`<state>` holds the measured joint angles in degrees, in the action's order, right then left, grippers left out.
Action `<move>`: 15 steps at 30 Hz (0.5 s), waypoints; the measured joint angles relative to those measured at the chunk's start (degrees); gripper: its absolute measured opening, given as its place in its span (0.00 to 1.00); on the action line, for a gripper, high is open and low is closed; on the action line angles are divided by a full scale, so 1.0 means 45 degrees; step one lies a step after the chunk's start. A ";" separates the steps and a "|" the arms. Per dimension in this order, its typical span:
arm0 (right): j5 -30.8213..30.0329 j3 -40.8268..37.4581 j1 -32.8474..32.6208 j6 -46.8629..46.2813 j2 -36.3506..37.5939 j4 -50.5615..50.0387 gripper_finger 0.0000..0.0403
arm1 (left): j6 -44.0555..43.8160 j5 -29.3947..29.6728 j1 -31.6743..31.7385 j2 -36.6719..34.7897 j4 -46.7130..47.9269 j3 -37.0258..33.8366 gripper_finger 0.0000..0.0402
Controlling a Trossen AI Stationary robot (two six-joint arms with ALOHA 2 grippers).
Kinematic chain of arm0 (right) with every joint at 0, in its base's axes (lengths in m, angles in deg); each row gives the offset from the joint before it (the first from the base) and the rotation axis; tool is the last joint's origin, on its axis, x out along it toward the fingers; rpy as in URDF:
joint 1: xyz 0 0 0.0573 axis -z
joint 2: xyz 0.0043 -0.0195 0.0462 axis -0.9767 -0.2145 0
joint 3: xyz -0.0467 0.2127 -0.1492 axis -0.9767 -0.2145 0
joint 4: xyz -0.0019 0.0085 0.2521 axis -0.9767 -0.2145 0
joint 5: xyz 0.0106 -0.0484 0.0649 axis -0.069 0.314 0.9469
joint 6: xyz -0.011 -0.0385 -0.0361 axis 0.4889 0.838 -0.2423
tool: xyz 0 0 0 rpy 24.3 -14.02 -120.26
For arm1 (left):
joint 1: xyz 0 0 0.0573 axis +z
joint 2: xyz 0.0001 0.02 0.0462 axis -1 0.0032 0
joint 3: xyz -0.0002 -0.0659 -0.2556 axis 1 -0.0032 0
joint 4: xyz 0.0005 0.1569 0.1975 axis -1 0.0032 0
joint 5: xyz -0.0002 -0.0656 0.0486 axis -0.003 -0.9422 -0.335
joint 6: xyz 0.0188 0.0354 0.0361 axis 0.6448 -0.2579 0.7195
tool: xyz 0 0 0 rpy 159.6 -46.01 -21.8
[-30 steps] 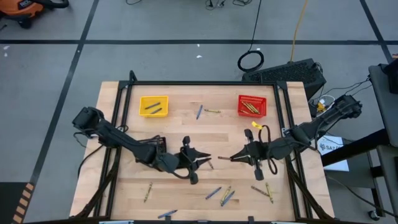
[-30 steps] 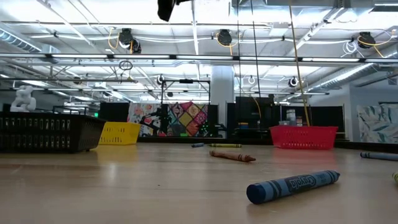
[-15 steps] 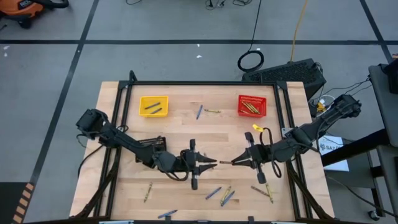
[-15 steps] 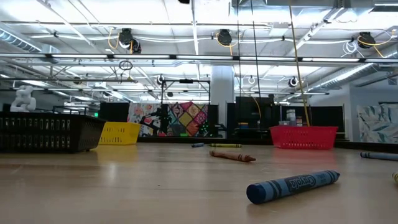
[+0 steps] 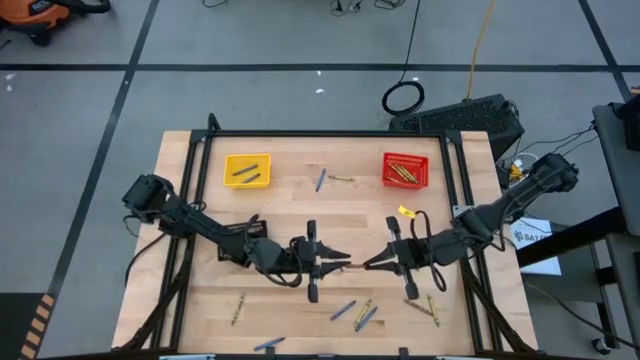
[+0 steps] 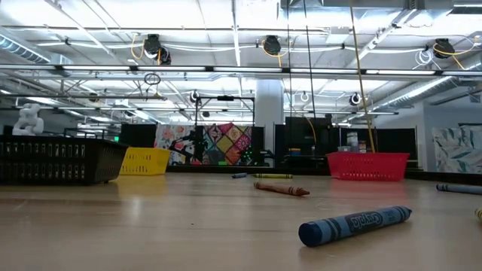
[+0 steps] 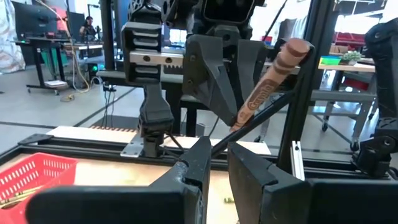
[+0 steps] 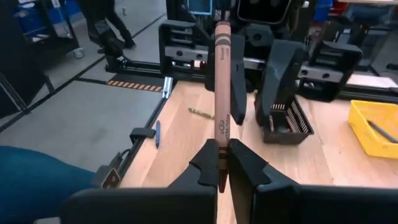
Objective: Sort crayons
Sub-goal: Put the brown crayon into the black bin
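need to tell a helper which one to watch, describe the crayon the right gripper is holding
Start at the light wooden table and find the two dark arms meeting near its middle. The right gripper is shut on a brown paper-wrapped crayon, pointing at the left gripper. Unlike the loose crayons, it is held above the table.

Two matte-black jointed arms [image 5: 200, 228], black cables looped alongside, yellow tag [image 5: 405, 211] by the right wrist.
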<state>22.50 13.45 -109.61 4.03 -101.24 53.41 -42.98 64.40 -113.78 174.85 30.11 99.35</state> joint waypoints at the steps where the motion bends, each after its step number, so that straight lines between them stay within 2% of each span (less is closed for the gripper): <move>1: -0.0189 0.0000 0.0033 0.0005 -0.0045 0.0039 0.00 | 0.0000 -0.0006 0.0000 0.0000 0.0010 0.0000 0.14; 6: -0.0262 0.0000 0.0292 -0.0005 -0.0204 0.0183 0.00 | 0.0000 -0.0479 0.0000 0.0000 -0.0087 0.0000 0.14; 15: -0.0221 0.0000 0.0535 -0.0036 -0.0349 0.0256 0.00 | 0.0276 -0.0563 0.0000 0.0000 -0.0301 0.0000 0.14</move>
<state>21.51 13.45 -107.20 3.87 -102.82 54.56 -41.74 61.87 -113.78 174.85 28.75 99.35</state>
